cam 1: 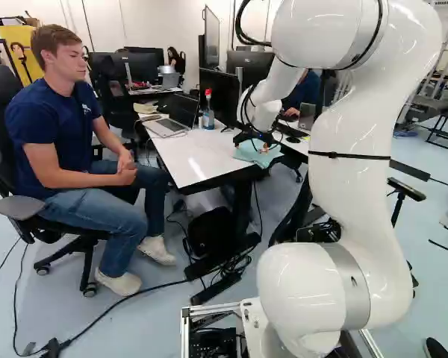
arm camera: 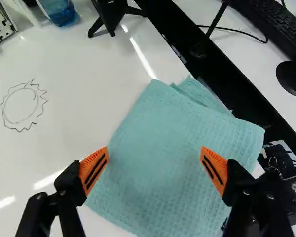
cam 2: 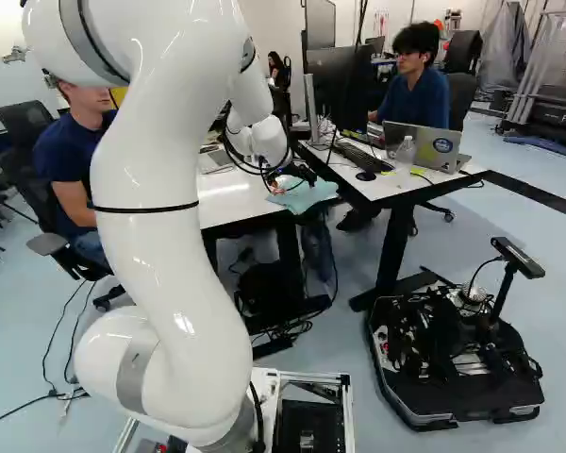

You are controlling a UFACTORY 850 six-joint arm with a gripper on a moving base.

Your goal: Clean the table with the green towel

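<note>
Claw [arm camera: 154, 157]: open, fingers set wide, nothing gripped. Green towel [arm camera: 163, 185] lies flat on tabletop [arm camera: 89, 69], directly below claw & running out ahead of it, btwn and past the fingers. One fingertip is by the towel's edge, the other over the cloth. Contact w/ cloth: can't tell. No clear long axis, approx. square; its edges run oblique to the line btwn the fingers. A folded corner ahead of claw reaches over the dark gap [arm camera: 227, 74] at tabletop edge.

Arm [cam 1: 358, 164]: single unit, rises from base, bends over & reaches fwd, wrist angled down to the tabletop corner.

Drawn mark [arm camera: 24, 107]: on tabletop, ahead of claw & off to one side, outside finger span, uncovered. Bottle [arm camera: 61, 11] stands farther off, same side.

Assessment: step in hand is prob. towel pickup; wiping not yet begun. Next move req. a short descent & close to bunch cloth, then travel to mark. Risk: fingers skim the smooth surface and pinch too little; towel may slip off the edge.
</note>
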